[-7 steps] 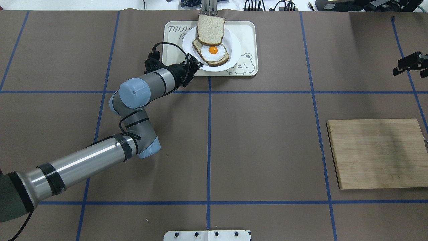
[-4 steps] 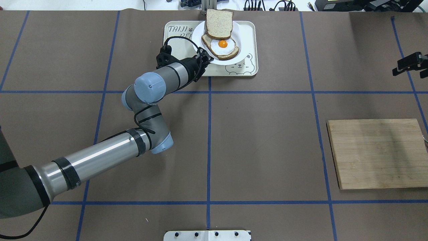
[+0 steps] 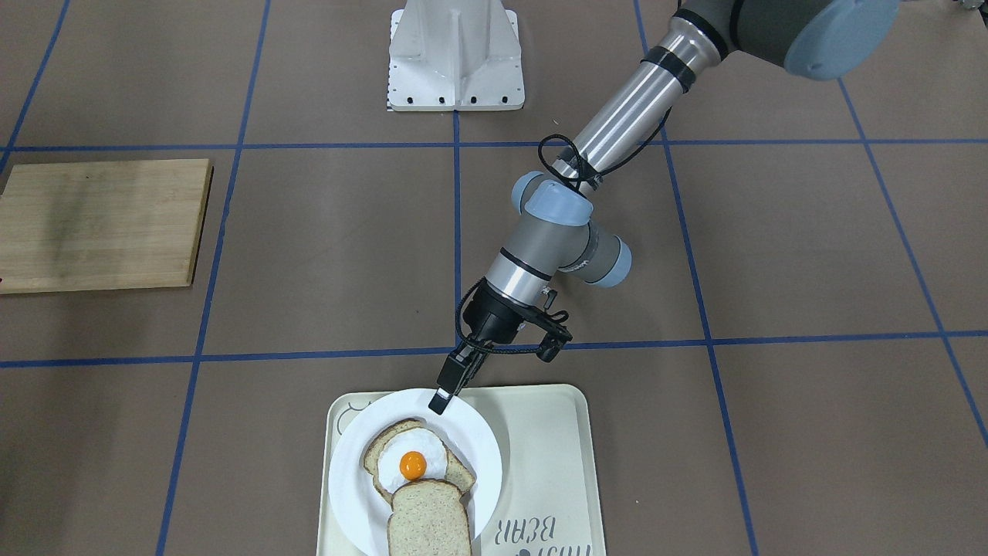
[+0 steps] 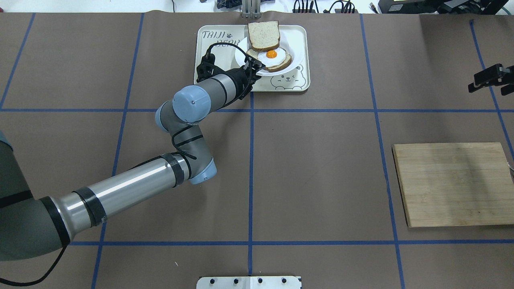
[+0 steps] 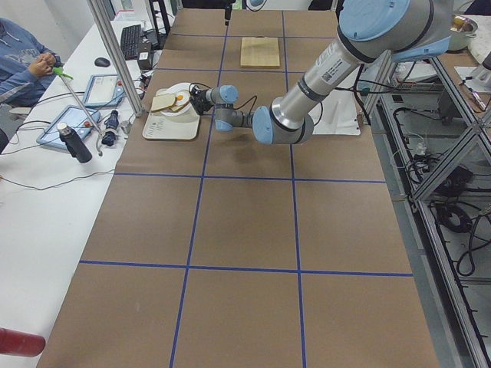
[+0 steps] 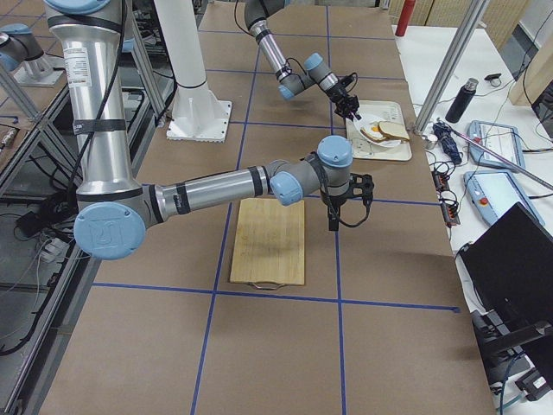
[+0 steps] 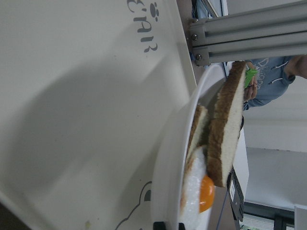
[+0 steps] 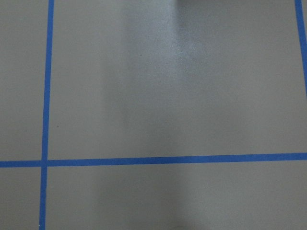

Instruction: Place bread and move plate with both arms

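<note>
**Now the plate is being let go at its rim, with the bread riding loose**

The bread (image 4: 264, 35) lies half on the egg-topped slice (image 4: 273, 58) and juts past the far rim of the plate (image 4: 295, 48). The plate sits on the bear tray (image 4: 301, 82) at the middle of the table's far edge. The left gripper (image 3: 441, 400) is opening at the plate's near rim.

The step in hand looks like letting go of the plate. It will go best if the plate is kept level and let go slowly, since the overhanging bread could slide off.

The left wrist view shows the rim edge-on, running between the fingertips, with the bread's overhang plain to see; the overhead view flattens this. The overhead view shows the right gripper (image 4: 488, 78) near the table's right edge, beyond the wooden board (image 4: 453, 184). Its jaws are wide apart.
</note>
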